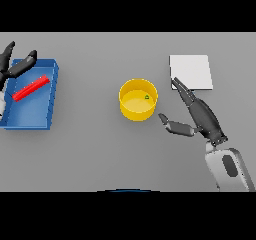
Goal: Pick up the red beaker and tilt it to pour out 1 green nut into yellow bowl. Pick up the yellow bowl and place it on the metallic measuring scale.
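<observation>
Inspection finds the round yellow plastic bowl [138, 100] mid-table holding one green nut [147, 97], my right hand [200, 115] spread open just right of it, left hand [15, 61] open far left; I judge the bowl light, rigid, slick-walled, best gripped at its rim.

Right hand [204, 116]: dark grey to black, with long, slender segmented fingers and a thumb of the same dark links. It joins a narrow dark wrist. Right forearm [227, 169]: white shell with grey edges and a dark oval inset on top. Left hand [15, 64]: same dark finish, only partly in view.
</observation>
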